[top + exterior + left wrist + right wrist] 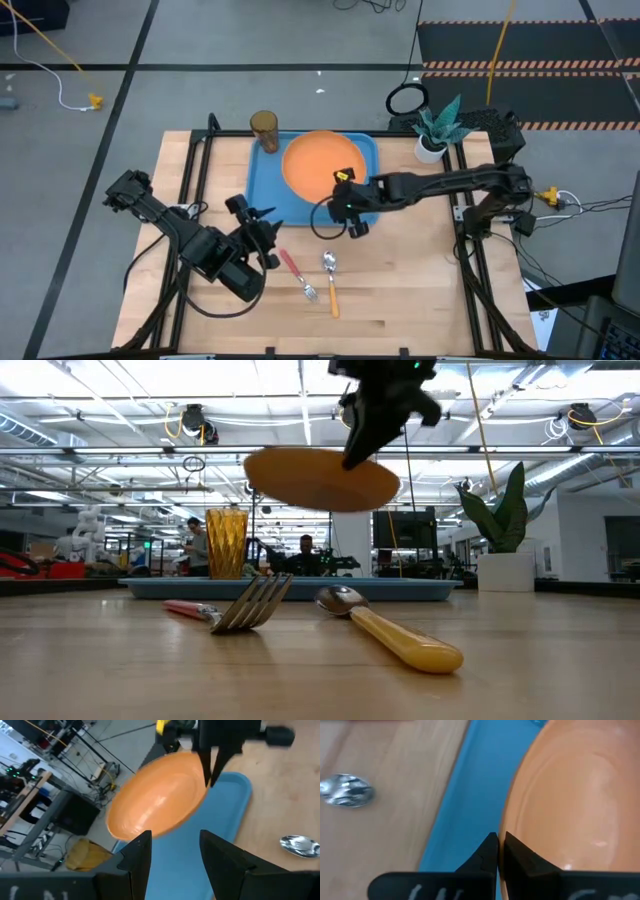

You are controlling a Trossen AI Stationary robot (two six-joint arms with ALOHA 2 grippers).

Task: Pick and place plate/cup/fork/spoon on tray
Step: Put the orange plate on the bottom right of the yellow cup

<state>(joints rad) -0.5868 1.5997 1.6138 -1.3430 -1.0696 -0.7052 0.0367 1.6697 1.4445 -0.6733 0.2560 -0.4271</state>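
One plate (322, 163), cup (264, 129), fork (296, 273), spoon (330, 280), tray (262, 183).

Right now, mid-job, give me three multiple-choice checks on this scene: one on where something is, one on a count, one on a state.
1. Where is the cup?
A. On the tray's far left corner
B. On the wood by the spoon
C. In the left end effector

2. How many utensils lie on the bare table, off the tray?
A. None
B. Two
C. Four

3. What is the state of the plate?
A. Flat on the table
B. Pinched at its rim and held in the air above the tray
C. Upside down on the cup

Answers:
1 A: the high view shows it on the tray's far left corner.
2 B: the fork and the spoon lie on wood, nearer than the tray.
3 B: the right end effector is shut on its rim; the low view shows it off the tray. The left end effector waits open nearby.
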